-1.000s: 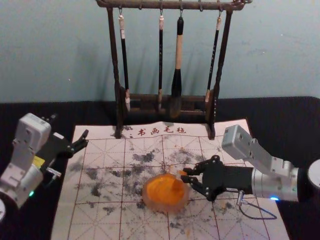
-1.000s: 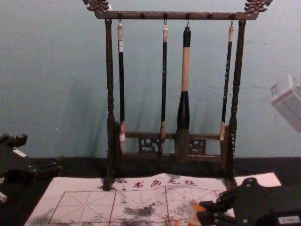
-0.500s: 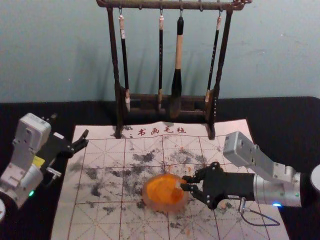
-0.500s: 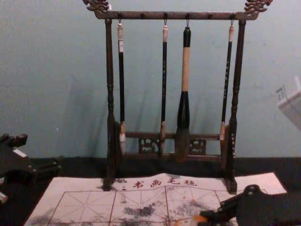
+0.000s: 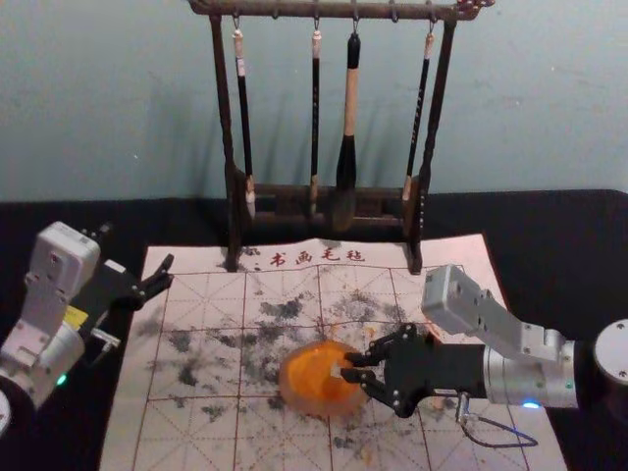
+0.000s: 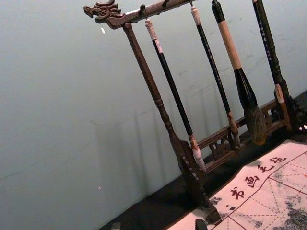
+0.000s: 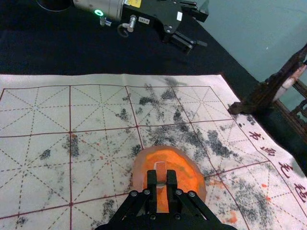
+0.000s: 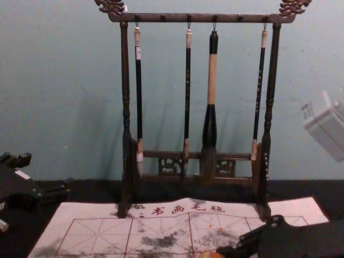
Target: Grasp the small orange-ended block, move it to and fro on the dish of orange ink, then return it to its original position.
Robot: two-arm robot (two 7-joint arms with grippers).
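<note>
Watching from my console, I had the right gripper above the near-right part of the ink dish, its fingers pinching the small block. The block jutted just past the fingertips over the orange ink, probably touching it, though I couldn't be sure. The left gripper was parked beyond the mat's left edge, fingers spread.
</note>
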